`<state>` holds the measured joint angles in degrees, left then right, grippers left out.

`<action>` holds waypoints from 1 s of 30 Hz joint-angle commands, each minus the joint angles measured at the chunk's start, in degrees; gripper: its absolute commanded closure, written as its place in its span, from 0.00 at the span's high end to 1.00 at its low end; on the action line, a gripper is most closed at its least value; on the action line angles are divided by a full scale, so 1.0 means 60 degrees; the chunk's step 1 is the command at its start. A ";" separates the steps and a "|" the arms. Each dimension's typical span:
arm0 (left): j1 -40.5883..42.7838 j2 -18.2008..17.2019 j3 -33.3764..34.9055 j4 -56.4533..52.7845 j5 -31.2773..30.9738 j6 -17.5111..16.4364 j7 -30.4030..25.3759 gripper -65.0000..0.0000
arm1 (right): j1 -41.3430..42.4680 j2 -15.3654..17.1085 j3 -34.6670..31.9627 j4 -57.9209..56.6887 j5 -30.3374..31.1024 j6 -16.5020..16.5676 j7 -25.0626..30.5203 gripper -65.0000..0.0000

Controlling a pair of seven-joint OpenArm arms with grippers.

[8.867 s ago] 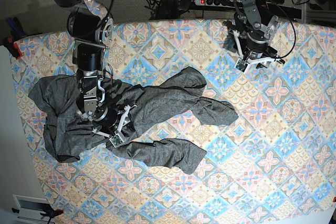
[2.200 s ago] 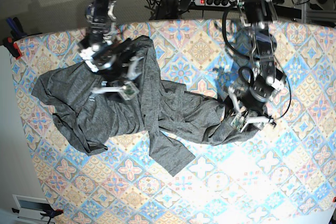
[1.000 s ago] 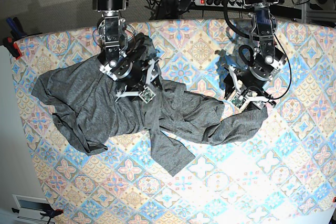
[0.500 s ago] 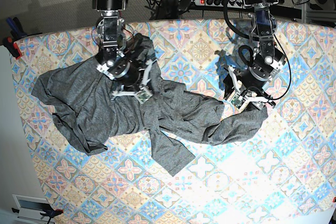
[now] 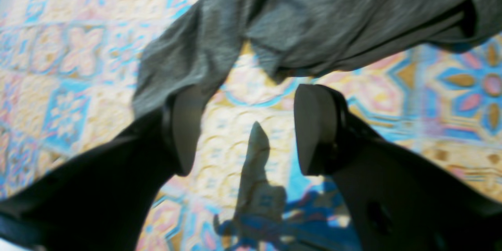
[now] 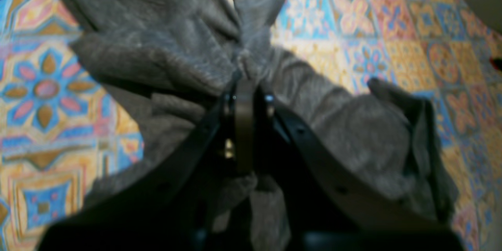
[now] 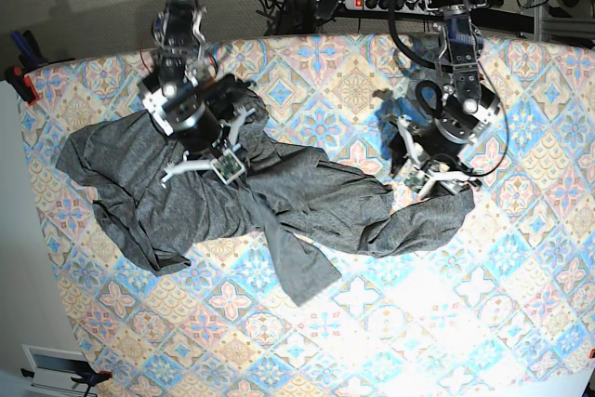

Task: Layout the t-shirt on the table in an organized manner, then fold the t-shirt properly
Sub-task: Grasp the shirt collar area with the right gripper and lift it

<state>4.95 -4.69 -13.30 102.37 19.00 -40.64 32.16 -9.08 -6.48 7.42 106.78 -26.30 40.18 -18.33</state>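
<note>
Right pincer is clamped on a gathered fold of the t-shirt, which sprawls crumpled across the desk. Fabric reads soft, light and limp; it likely drags and bunches, so hems or shoulders suit gripping. Left pincer gapes, empty, a sleeve edge just ahead.

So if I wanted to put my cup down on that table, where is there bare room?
The near half of the table, below the t-shirt, is bare cloth, widest toward the corner beyond the left gripper. A smaller bare patch lies between the two arms at the far edge. It is crowded where the right gripper pinches fabric.
</note>
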 commanded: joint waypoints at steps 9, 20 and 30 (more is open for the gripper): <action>-0.0144 -0.0032 -0.0018 0.0148 -0.0127 0.0107 -0.0210 0.54 | -0.1732 -0.0026 -0.1200 0.0716 0.0186 -0.0067 0.0337 0.00; -0.0071 -0.0076 -0.0003 0.0133 -0.0112 0.0107 -0.0210 0.54 | -0.3475 0.0912 -0.4541 0.0716 0.0172 -0.0067 0.0322 0.00; 0.0061 -0.0090 -0.0018 0.0133 -0.0112 0.0107 -0.0210 0.54 | -0.3519 0.0941 -0.3779 0.0804 0.0186 -0.0082 0.0263 0.44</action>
<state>6.15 -4.93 -13.28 102.26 19.05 -40.53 32.16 -29.89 -0.62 -15.07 110.19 -26.41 39.86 -18.31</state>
